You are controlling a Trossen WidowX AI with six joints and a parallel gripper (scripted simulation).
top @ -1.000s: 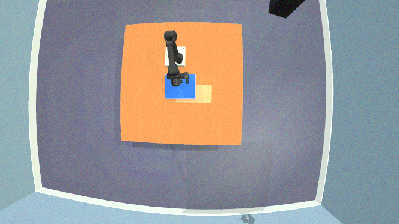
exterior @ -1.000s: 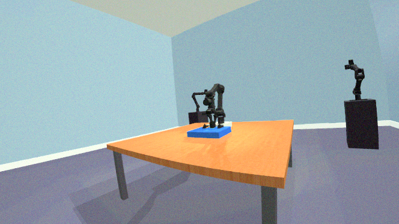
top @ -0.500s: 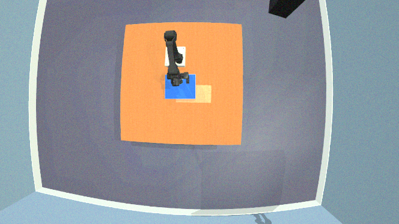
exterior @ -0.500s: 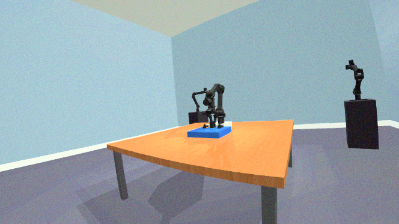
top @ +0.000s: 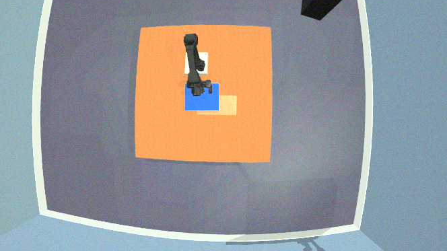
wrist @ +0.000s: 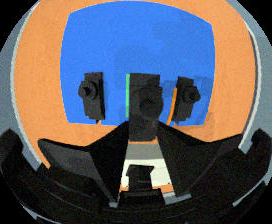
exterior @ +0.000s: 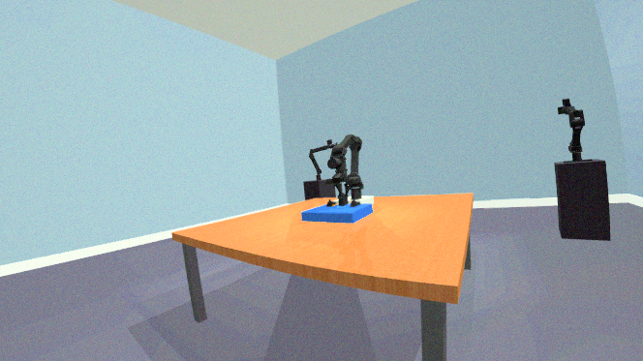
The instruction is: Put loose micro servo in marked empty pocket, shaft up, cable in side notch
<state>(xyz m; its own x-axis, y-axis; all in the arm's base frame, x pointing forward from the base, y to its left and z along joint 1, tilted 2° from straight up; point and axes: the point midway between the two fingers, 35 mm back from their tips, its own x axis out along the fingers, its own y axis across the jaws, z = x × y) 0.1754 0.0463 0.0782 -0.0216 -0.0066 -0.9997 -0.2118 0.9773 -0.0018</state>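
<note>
Clamped part-way shut, the matte black end effector (wrist: 144, 137) grips the small dark box-shaped micro servo (wrist: 145, 106) between its two wedge-shaped fingers, its round output shaft boss facing the wrist camera. Directly beneath the end effector lies the flat blue rectangular deck (wrist: 140, 36), smooth and uniformly coloured, with the servo held over the deck's edge nearest the arm; whether the servo touches the deck cannot be made out. A thin green line (wrist: 128, 99) runs just beside the held servo on one side and a thin orange line (wrist: 171, 106) on the other. Flanking the end effector, one on each side, two more dark servo-shaped blocks (wrist: 91, 95) sit along that same deck edge, each with a round knob on top. Further out, the deck rests on the orange wood-grain worktop (exterior: 387, 249), a square slab on grey legs. Behind the end effector, the dark jointed arm (top: 193, 62) rises from a white square base plate (top: 204, 59). Beyond the worktop, black box pedestals (exterior: 582, 197) stand on the dull purple floor.
</note>
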